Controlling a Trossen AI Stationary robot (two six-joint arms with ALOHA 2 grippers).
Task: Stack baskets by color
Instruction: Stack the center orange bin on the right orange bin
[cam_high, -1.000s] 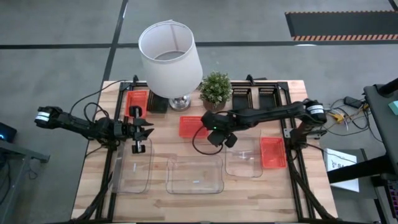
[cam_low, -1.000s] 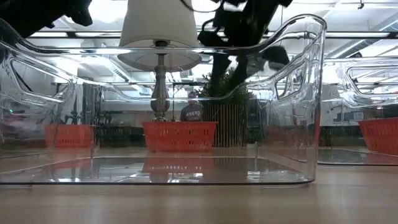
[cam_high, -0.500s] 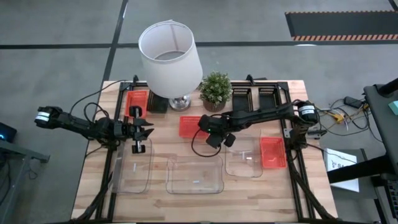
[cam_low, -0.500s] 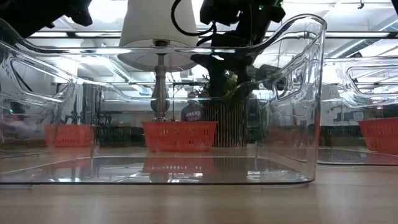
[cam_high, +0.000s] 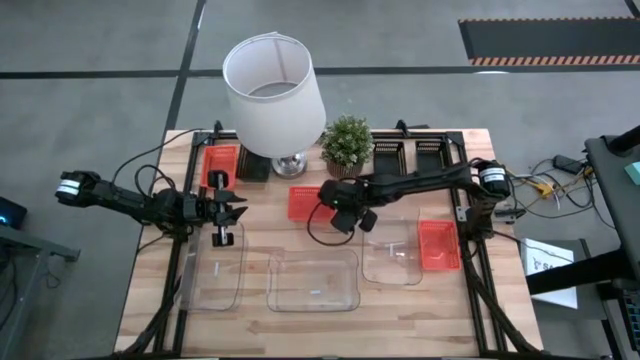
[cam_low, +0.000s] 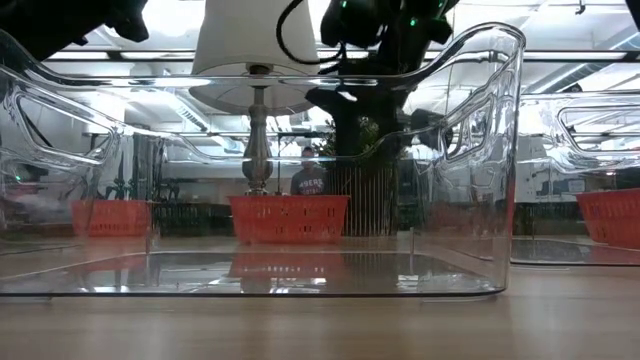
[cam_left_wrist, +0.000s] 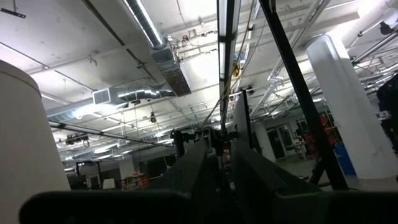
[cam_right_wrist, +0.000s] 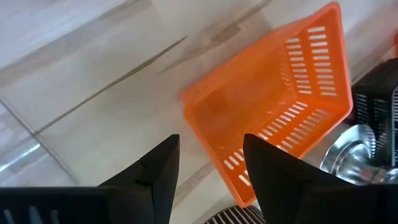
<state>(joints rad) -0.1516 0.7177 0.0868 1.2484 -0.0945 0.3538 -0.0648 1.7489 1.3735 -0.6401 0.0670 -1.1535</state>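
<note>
On the left we see the left gripper (cam_high: 222, 208) hovering above the far end of the leftmost clear basket (cam_high: 213, 276); its jaws are nearly shut and hold nothing we can make out. Behind it, a red-orange basket (cam_high: 221, 164) sits at the far left of the table (cam_high: 390, 310), next to the white lampshade (cam_high: 272, 92). A second clear basket (cam_high: 313, 281) lies near the front centre. Our right gripper (cam_high: 336, 212) hangs with jaws apart and empty over the right edge of the middle red-orange basket (cam_high: 306, 203), in front of the potted plant (cam_high: 347, 142). Further right come a third clear basket (cam_high: 392, 251), another red-orange basket (cam_high: 438, 245) and black baskets (cam_high: 415, 156) at the far edge.
</note>
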